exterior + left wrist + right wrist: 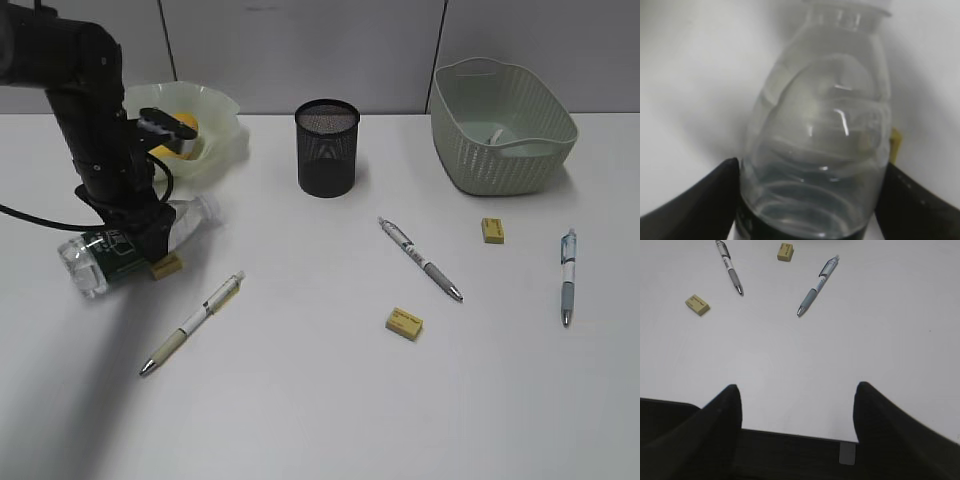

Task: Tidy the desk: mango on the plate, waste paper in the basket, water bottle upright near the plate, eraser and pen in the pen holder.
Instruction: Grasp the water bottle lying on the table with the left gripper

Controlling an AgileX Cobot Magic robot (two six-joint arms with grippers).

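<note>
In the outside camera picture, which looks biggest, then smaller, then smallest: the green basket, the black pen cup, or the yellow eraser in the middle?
1. basket, biggest
2. pen holder
3. middle eraser, smallest, though nearest the camera

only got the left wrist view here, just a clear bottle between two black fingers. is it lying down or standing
Observer: Lying down. In the exterior view the water bottle is on its side on the desk, in front of the plate.
Operator: is my end effector actually on it
Observer: The left end effector straddles the bottle's body with a finger on each side; whether it is squeezing, I cannot tell.
Operator: anything close under it
Observer: A yellow eraser lies right beside the bottle, next to the end effector.
Operator: mango done yet
Observer: Yes, the mango already sits in the plate.
</note>
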